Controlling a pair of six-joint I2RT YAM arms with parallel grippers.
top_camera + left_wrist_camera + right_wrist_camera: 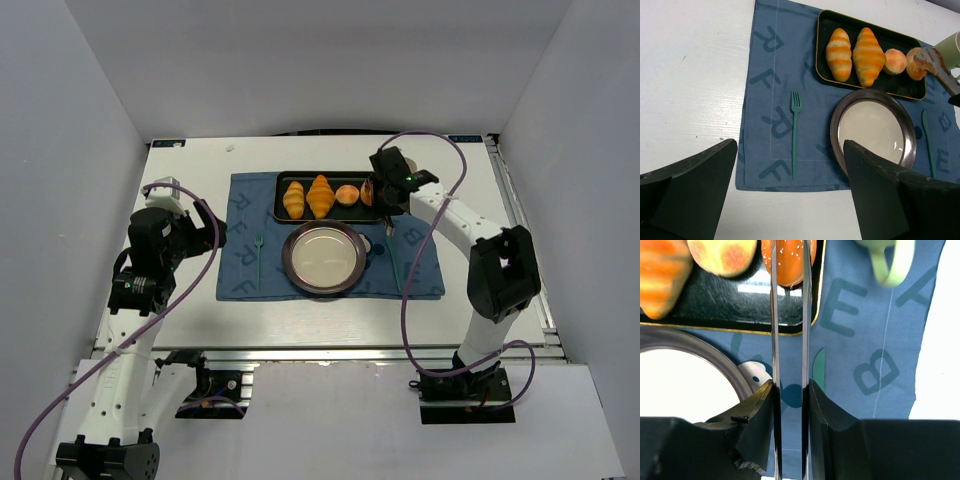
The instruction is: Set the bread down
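On the white table (pixel 185 170), right jaws squeeze tongs (pixel 774 315) onto the bun (pixel 789 262) by the tray's (pixel 715 302) right edge; left jaws wide.

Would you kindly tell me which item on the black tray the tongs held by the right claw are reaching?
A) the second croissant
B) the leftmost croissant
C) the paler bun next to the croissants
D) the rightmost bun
D: in the right wrist view the tongs, clamped in the right claw, run straight up to the rightmost bun at the right end of the tray.
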